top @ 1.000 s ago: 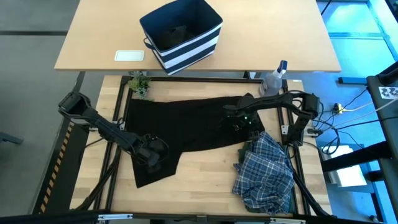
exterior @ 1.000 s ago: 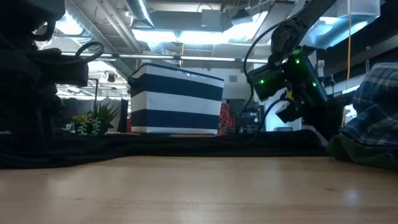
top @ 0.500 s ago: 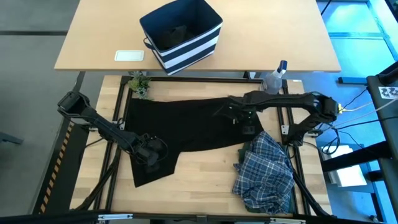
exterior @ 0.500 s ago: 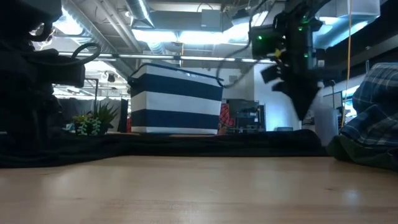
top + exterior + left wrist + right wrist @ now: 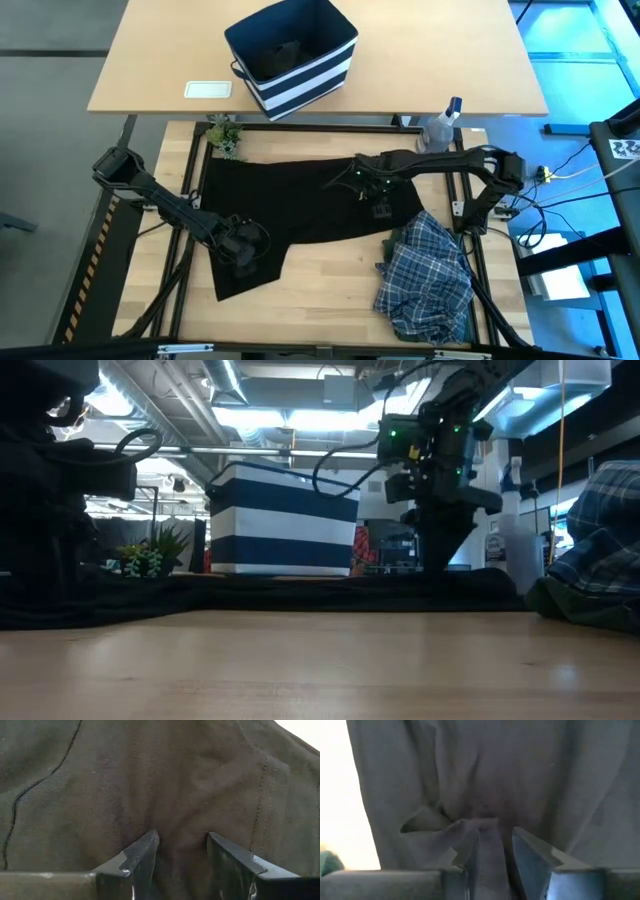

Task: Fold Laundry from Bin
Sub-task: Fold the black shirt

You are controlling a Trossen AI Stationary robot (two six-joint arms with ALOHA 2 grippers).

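A dark olive-green garment [image 5: 290, 200] lies spread across the table's middle. My left gripper [image 5: 245, 250] is part open on its near-left part, down at the table. My right gripper [image 5: 372, 192] is part open and stands raised over its right part. A blue-and-white plaid shirt [image 5: 425, 280] lies crumpled at the near right. The striped navy bin [image 5: 290, 55] stands on the far table, with something dark inside it. My left gripper holds its two fingers apart on the garment, coming from above. Creases run into the gap. The cloth around it lies flat on the table. My right gripper holds its two fingers apart around a fold of the garment [image 5: 492, 822], pointing down. The cloth lies low in a small loose fold under the fingers, and the rest lies on the table.
A clear spray bottle [image 5: 440, 125] stands at the table's far right edge and a small plant [image 5: 225, 135] at its far left corner. A white card [image 5: 208, 90] lies on the far table beside the bin. Bare wood shows along the near middle.
My right gripper has risen and gone toward the table's left, opening a little over the garment. The cloth under it still lies low, and the rest stays flat.
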